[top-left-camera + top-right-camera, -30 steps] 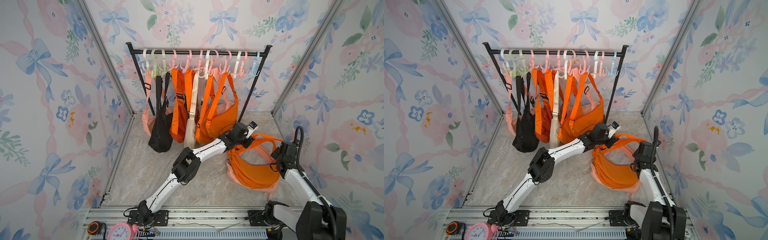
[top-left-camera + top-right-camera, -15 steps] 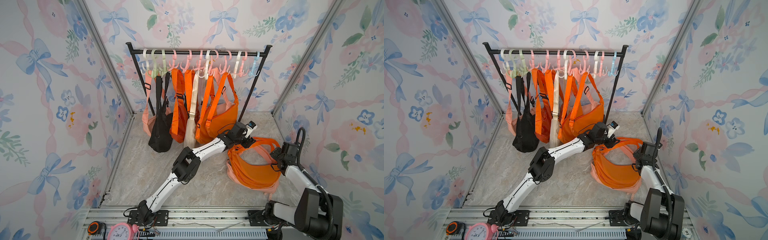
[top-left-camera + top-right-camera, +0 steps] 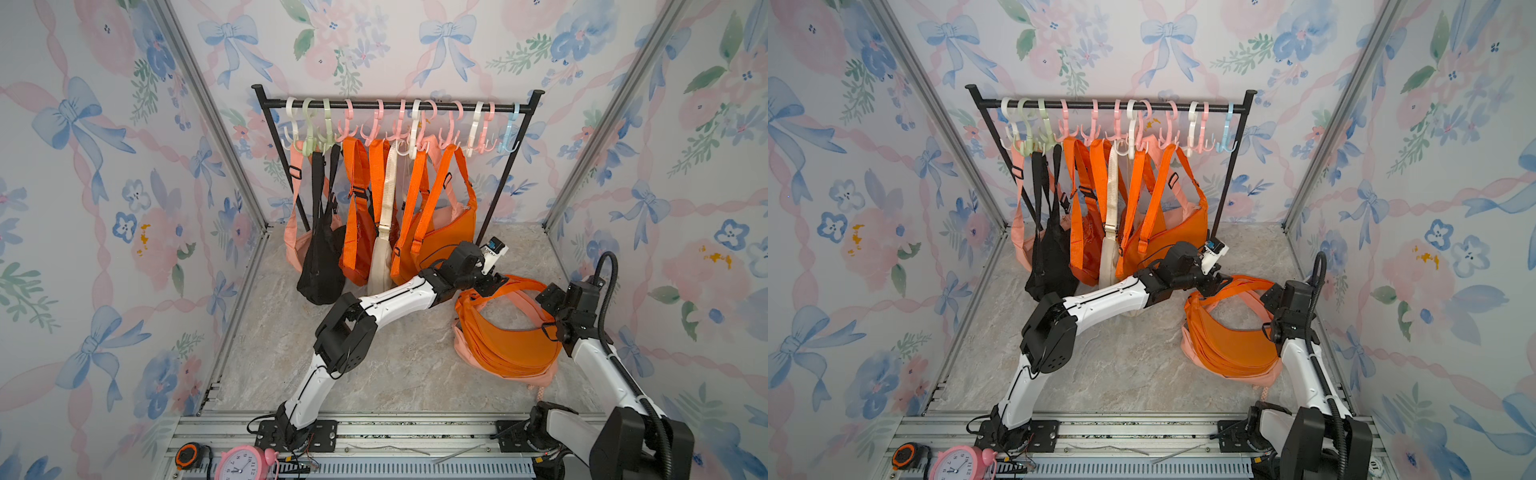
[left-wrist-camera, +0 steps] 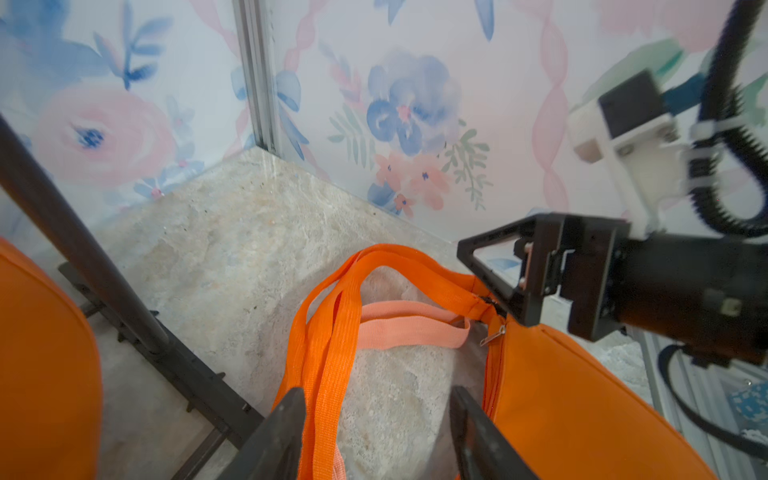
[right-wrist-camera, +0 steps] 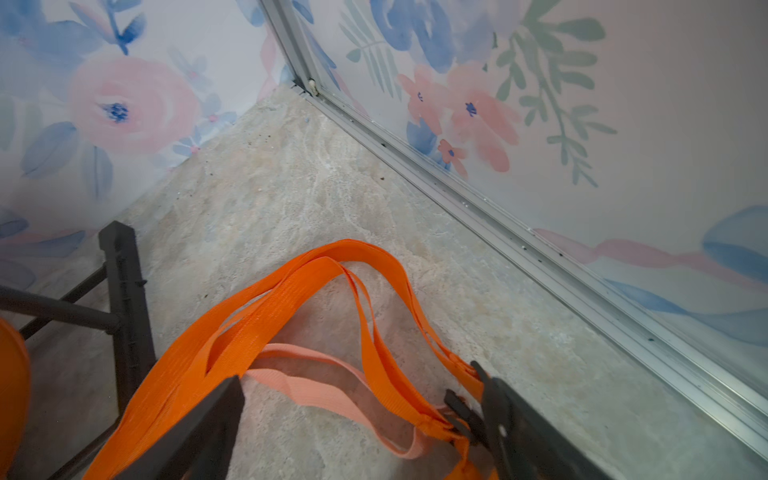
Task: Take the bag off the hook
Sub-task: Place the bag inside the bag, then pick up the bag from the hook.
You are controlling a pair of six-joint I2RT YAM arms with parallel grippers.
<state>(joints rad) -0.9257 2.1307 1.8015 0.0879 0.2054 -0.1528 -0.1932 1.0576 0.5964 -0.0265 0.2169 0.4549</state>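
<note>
Left gripper (image 3: 492, 286) and right gripper (image 3: 545, 315) both stand with jaws apart, holding nothing, at opposite ends of an orange bag (image 3: 507, 347). In both top views we see this bag lying on the marble floor (image 3: 395, 374), well clear of the rack (image 3: 395, 107) and its hooks (image 3: 376, 129), where other bags hang. It is a crescent resting on a peach bag (image 3: 460, 349). Its long axis runs from below the left gripper toward the right arm, and its straps (image 3: 521, 284) loop across the floor between the two grippers.

From the left wrist, we see the fingers (image 4: 286, 419) spread, with an orange strap running down beside one of them, unpinched.

From the right wrist, we see the jaws wide, the strap loop lying ahead between them and a buckle (image 5: 457, 405) just beside one finger.

We judge the bag already unhooked and released. It lies below both grippers, so the coming retreat turns on lifting clear of the straps, and the left gripper is nearer the loop.
</note>
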